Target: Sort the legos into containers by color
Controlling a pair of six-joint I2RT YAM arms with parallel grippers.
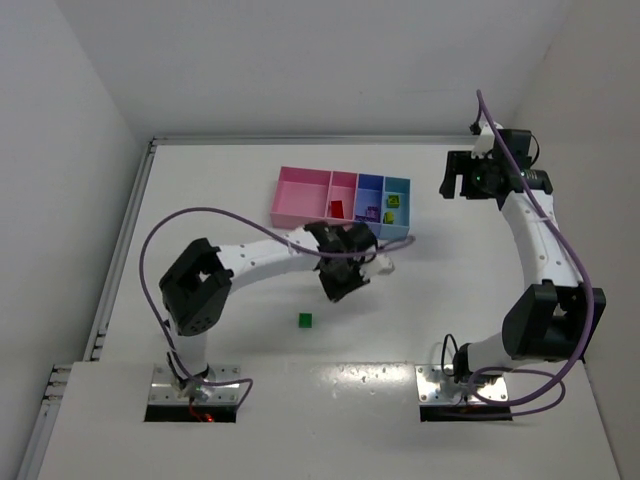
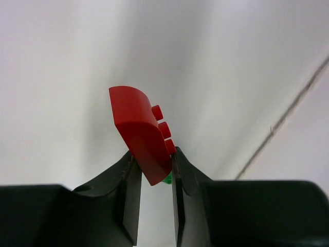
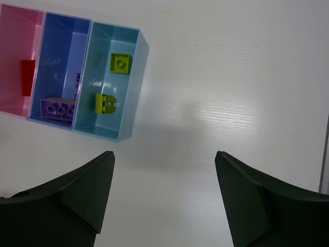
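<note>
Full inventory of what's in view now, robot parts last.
containers: four joined bins, two pink, blue-violet, light blue; far middle of table.
binned red lego: one, red, narrower pink bin.
held red lego: one, red, between the left arm's jaws.
purple legos: one clear, perhaps a second; purple; blue-violet bin.
yellow-green legos: two, yellow-green, light blue bin.
green lego: one, dark green, loose on table.
table: one, white, underneath.
cables: two, purple, one along each arm.
left arm: one, white and black, jaws shut on held red lego.
right arm: one, white and black, far right, jaws open, empty.
</note>
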